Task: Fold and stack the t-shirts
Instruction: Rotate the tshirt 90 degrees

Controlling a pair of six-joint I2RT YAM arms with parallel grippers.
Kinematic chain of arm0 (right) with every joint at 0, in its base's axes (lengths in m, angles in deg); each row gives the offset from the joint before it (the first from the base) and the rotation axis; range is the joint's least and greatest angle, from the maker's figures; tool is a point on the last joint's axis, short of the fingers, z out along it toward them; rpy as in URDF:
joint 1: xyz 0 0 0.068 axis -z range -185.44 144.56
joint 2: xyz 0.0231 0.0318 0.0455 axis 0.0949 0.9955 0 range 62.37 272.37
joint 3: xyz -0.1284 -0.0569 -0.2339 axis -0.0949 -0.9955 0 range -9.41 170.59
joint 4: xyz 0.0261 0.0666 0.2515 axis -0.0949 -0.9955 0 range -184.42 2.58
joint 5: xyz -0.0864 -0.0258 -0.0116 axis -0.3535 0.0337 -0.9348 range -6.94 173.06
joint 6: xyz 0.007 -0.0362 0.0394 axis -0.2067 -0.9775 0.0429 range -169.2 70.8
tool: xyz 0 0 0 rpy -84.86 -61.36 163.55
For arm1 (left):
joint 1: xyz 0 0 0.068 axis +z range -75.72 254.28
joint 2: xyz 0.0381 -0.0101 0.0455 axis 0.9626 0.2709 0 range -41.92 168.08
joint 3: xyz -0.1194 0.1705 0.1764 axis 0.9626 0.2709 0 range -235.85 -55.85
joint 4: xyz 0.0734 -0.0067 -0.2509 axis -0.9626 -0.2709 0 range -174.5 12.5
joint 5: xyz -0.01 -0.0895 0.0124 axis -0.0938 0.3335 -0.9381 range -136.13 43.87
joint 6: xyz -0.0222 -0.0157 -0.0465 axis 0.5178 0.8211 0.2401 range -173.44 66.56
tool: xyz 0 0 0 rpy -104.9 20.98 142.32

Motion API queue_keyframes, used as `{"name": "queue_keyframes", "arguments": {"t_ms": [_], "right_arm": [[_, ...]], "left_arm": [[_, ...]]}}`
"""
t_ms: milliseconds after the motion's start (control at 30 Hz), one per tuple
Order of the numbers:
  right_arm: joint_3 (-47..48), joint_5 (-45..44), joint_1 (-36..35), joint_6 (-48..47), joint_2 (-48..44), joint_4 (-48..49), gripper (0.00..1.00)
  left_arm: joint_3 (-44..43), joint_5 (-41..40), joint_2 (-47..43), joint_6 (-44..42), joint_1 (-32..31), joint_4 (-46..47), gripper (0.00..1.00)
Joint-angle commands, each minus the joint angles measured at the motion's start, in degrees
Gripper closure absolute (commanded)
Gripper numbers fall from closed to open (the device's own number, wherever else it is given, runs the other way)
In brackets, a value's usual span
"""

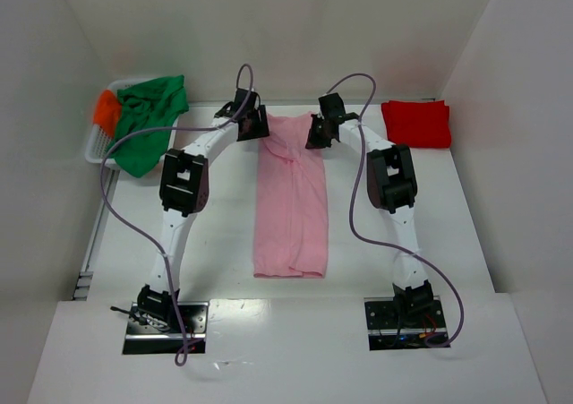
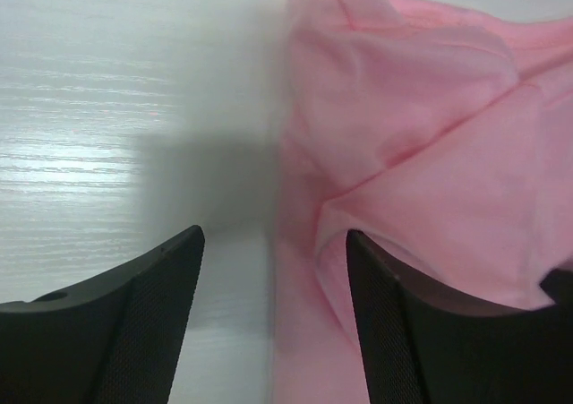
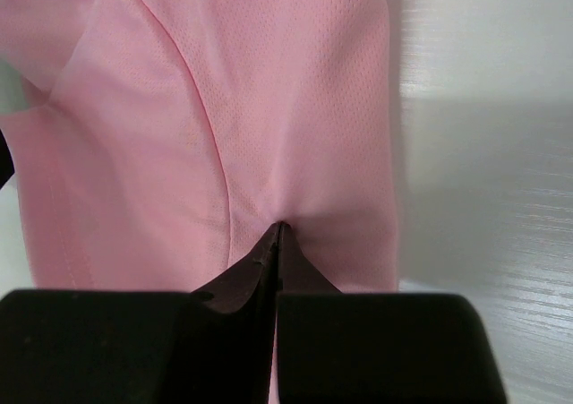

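The light pink t-shirt (image 1: 291, 198) lies as a long narrow strip down the middle of the table. At its far left corner my left gripper (image 1: 253, 123) stands open. In the left wrist view the gripper (image 2: 274, 232) straddles the shirt's (image 2: 421, 153) left edge, one finger over bare table and the other over cloth. My right gripper (image 1: 320, 133) is at the far right corner. In the right wrist view it (image 3: 279, 225) is shut on a puckered pinch of the pink shirt (image 3: 224, 108). A folded red t-shirt (image 1: 416, 123) lies at the back right. The green t-shirt (image 1: 148, 122) and the orange one (image 1: 106, 110) sit at the back left.
A white basket (image 1: 97, 146) at the back left holds the green and orange shirts, with the green one spilling over its rim onto the table (image 1: 215, 243). White walls close in the table on the left, back and right.
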Motion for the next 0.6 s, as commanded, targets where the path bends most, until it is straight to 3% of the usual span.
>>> {"name": "queue_keyframes", "arguments": {"t_ms": [0, 333, 400, 500, 567], "right_arm": [[-0.6, -1.3, 0.2, -0.6, 1.4, -2.4, 1.00], [-2.2, -0.8, 0.2, -0.6, 0.9, -1.3, 1.00], [-2.2, -0.8, 0.2, -0.6, 0.9, -1.3, 1.00], [-3.2, -0.8, 0.2, -0.6, 0.3, -1.3, 1.00], [-3.7, -0.8, 0.2, -0.6, 0.3, -0.7, 1.00]], "left_arm": [[0.2, 3.3, -6.7, -1.1, -0.5, 2.3, 0.27], [-0.7, 6.0, -10.3, -1.0, -3.0, 5.9, 0.23], [-4.6, 7.4, -6.6, -0.4, -3.7, 3.4, 0.23], [-19.9, 4.6, 1.7, -2.5, -6.7, -6.0, 0.23], [-22.5, 2.9, 3.6, -3.2, -7.3, -7.8, 0.23]]}}
